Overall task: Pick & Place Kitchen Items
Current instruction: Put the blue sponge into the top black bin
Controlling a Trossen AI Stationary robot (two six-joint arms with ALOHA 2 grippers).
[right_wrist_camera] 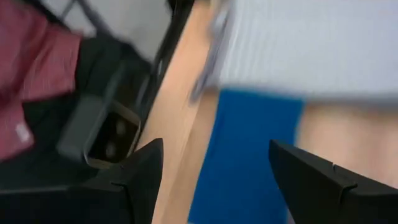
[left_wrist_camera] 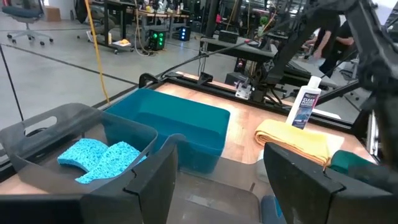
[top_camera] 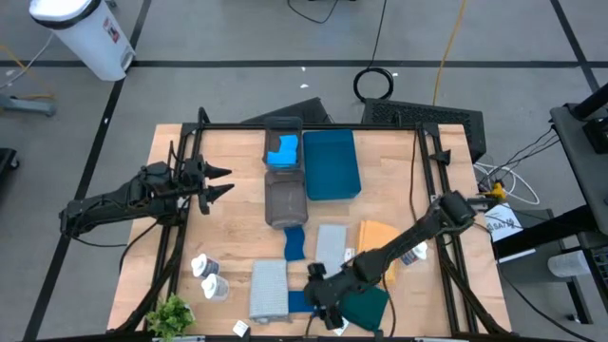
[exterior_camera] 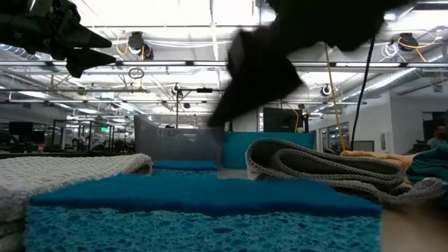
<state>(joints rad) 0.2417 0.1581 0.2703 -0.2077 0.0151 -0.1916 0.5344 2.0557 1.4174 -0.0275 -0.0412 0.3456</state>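
My right gripper hangs open near the table's front edge, above a bright-blue sponge. In the right wrist view its fingers stand on either side of the sponge. In the low view the gripper is clear above the sponge. A grey folded cloth lies left of the sponge and a dark teal cloth lies to its right. My left gripper waits open at the table's left, pointing at the grey trays.
A grey tray holds a blue sponge. Beside it are a second grey tray and a teal tray. A blue sponge, pale blue cloth, orange cloth, white bottles and a plant lie around.
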